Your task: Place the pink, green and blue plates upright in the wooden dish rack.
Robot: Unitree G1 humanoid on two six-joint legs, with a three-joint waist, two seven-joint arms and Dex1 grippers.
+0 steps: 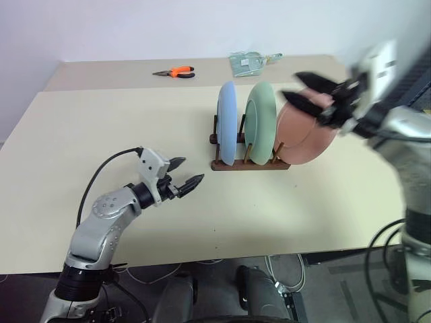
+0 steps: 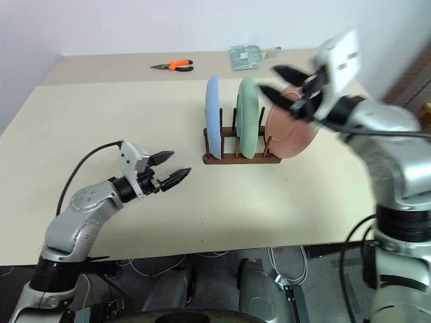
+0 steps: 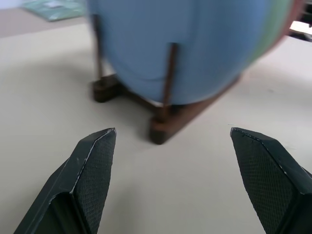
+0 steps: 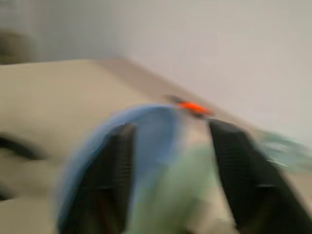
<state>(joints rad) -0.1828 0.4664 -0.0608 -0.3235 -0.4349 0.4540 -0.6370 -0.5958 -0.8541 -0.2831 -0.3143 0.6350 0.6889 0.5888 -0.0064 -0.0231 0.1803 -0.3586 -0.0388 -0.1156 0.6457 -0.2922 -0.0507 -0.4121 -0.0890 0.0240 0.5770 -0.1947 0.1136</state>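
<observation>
The wooden dish rack (image 1: 249, 163) stands right of the table's middle. The blue plate (image 1: 227, 124) stands upright at its left end, with the green plate (image 1: 261, 120) upright beside it. The pink plate (image 1: 306, 138) leans at the rack's right end, tilted to the right. My right gripper (image 1: 289, 86) hovers at the pink plate's top edge, its fingers (image 4: 114, 180) apart and nothing between them. My left gripper (image 1: 188, 171) is open and low over the table, left of the rack and pointing at the blue plate (image 3: 185, 48).
Orange-handled pliers (image 1: 176, 72) and a green packet (image 1: 250, 62) lie on the far table behind the rack. The table's front edge (image 1: 222, 252) runs close below my left arm, with cables hanging under it.
</observation>
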